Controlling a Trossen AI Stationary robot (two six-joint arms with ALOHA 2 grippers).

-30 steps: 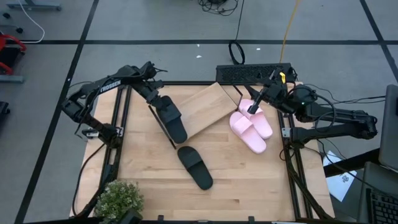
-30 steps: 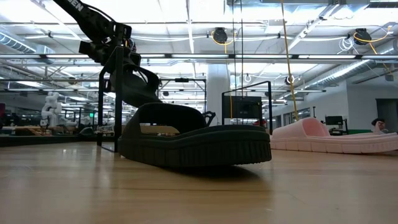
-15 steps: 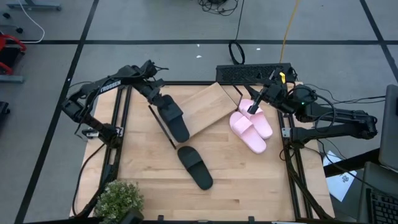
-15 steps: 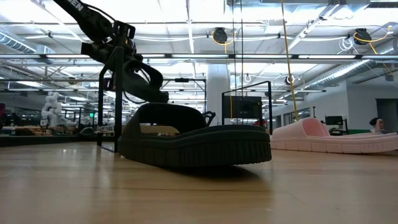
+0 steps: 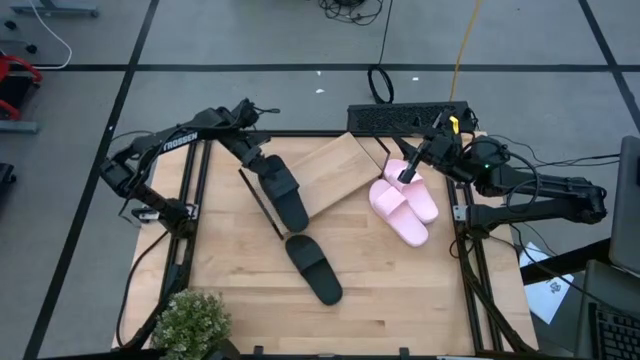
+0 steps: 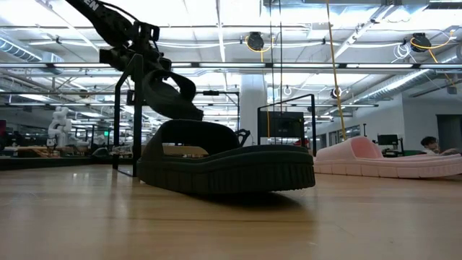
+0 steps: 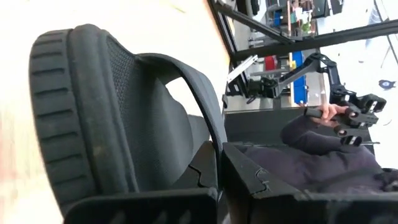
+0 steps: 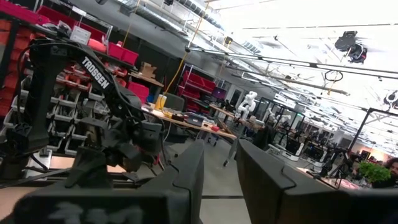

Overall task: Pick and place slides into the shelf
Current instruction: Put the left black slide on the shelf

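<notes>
My left gripper is shut on one black slide and holds it in the air beside the left edge of the shelf, a slanted wooden board in a black wire frame. The other black slide lies sole-down on the table nearer the front; in the low view this black slide fills the foreground. The pink pair lies side by side to the right of the shelf. My right gripper hovers over the far end of the pink pair, open by a narrow gap and touching nothing. My left gripper pinches the black slide at the strap, where the strap runs down to the sole's side. One finger lies under the strap and the other finger outside it. The slide hangs tilted below the gripper, clear of the table.
A small potted plant stands at the near left corner. A wide black object with a rough top lies just past the far edge behind the shelf. Bare tabletop shows near the front right. A person's arm shows in the room beyond.
My left gripper has moved up and a little toward the table's right, closer to the shelf, carrying the black slide. The slide now hangs higher above the table than a second ago. The right arm has kept still.
</notes>
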